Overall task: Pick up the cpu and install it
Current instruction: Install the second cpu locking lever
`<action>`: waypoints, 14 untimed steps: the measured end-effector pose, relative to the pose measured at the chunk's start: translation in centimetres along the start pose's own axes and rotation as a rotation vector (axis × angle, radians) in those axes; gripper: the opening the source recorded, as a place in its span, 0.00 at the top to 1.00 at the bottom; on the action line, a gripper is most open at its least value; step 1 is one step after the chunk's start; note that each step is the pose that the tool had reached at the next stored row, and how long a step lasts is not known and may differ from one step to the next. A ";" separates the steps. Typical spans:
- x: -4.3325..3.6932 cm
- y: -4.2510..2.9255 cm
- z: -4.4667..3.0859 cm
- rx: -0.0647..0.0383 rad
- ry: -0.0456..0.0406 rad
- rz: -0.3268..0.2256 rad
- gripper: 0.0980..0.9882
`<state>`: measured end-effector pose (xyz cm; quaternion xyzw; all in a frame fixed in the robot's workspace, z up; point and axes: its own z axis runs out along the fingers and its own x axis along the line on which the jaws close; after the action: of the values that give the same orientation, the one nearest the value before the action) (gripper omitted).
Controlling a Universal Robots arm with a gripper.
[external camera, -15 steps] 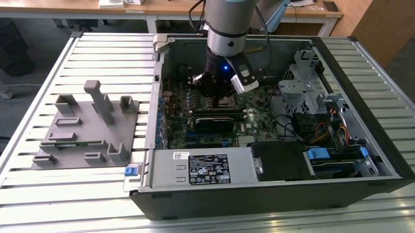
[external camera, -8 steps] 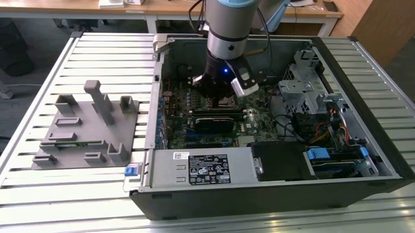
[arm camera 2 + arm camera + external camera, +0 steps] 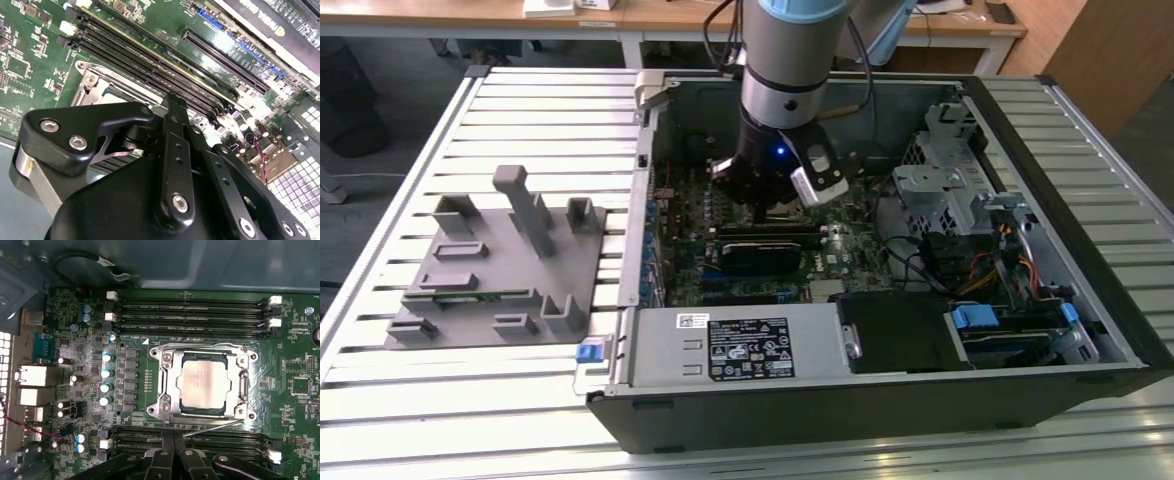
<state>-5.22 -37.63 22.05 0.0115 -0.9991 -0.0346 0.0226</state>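
The gripper (image 3: 781,205) hangs inside the open computer case (image 3: 1067,130), low over the motherboard (image 3: 854,245) in the exterior view. In the first wrist view its black fingertips (image 3: 172,460) stand pressed side by side with nothing between them, over the memory slots (image 3: 200,442) next to the socket. The second wrist view looks along the gripper's black linkage (image 3: 175,165), with long memory slots (image 3: 150,60) and green board running past it.

The cpu (image 3: 205,384) lies flat in the socket frame (image 3: 204,382) in the first wrist view, its silver-grey top facing up inside the metal frame; a thin wire lever (image 3: 210,427) lies along the frame's edge nearest the fingers. The gripper is apart from the chip.

The exterior view alone takes in the grey fixture (image 3: 500,265) with upright blocks, resting on the slatted table (image 3: 400,200) at the exterior view's left of the case, and the labelled power supply (image 3: 734,345) at the case's near edge.
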 end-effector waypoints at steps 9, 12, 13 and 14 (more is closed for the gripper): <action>0.07 -0.22 0.59 -0.014 -0.0003 -0.001 0.97; 0.07 -0.26 0.83 -0.018 -0.0003 -0.001 0.97; 0.07 -0.27 0.86 -0.019 -0.0003 -0.001 0.97; 0.07 -0.29 0.87 -0.021 -0.0004 -0.001 0.97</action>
<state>-5.33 -37.86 21.17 0.0115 -0.9987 -0.0452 0.0225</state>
